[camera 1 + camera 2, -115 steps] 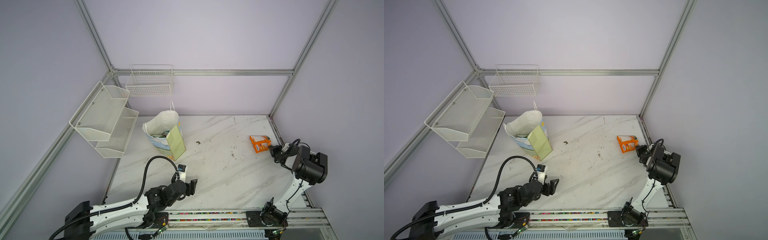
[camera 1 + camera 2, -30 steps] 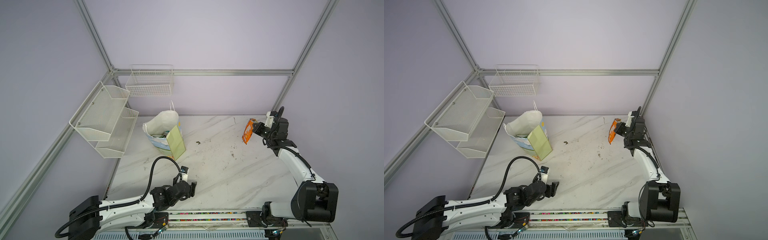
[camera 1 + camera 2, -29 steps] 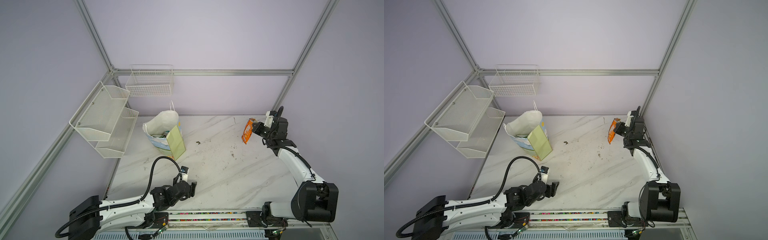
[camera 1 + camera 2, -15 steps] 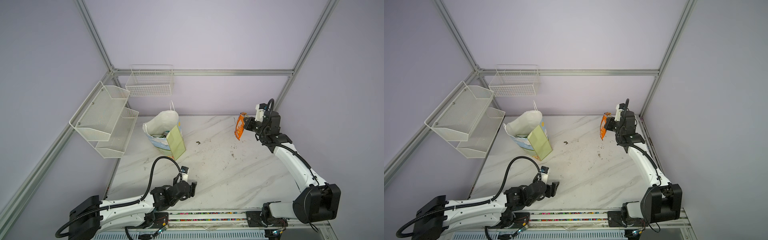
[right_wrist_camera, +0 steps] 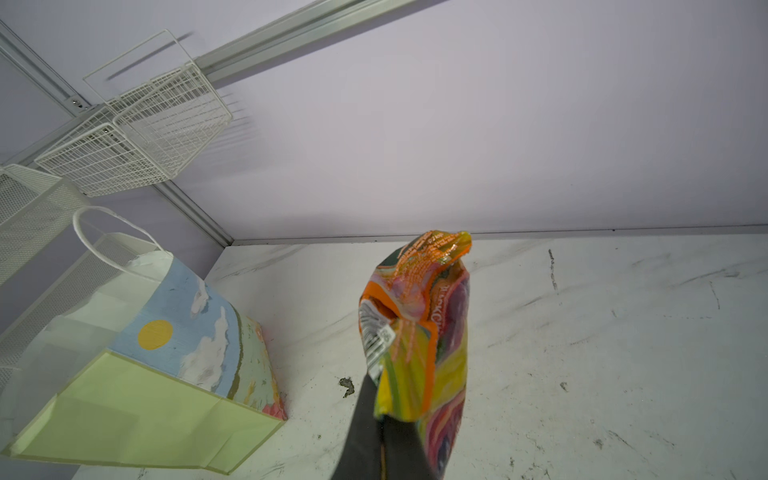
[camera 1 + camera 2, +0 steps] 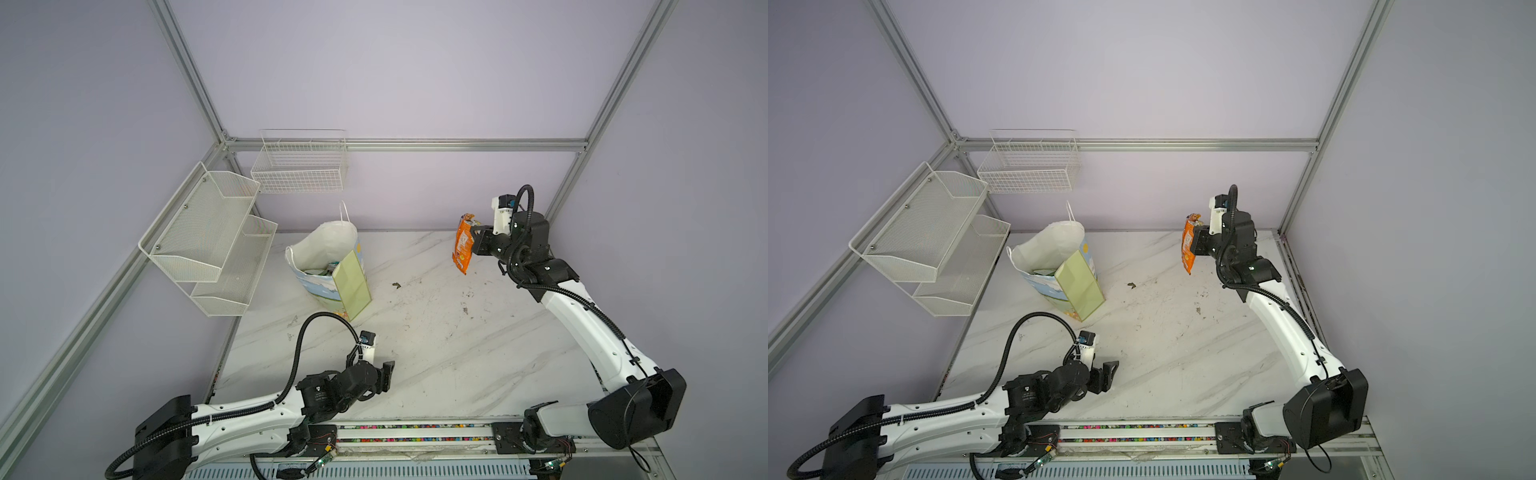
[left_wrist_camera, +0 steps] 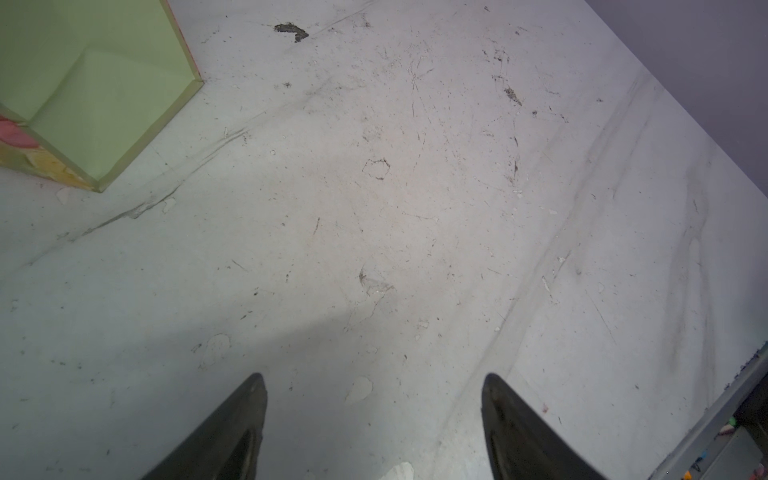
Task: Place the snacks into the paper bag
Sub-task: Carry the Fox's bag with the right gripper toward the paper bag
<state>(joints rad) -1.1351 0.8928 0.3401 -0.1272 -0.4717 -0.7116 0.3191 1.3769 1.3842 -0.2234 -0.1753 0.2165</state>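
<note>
Orange packet (image 6: 463, 243) hangs upright in the air, clamped by the right gripper (image 6: 477, 240); the right wrist view shows its gripped part. Paper bag (image 6: 353, 284) stands well apart, to the left of the packet, contents hard to make out from above. Left gripper (image 7: 374, 384), jaws apart and empty, shows its spread tips only in its wrist view.
</note>
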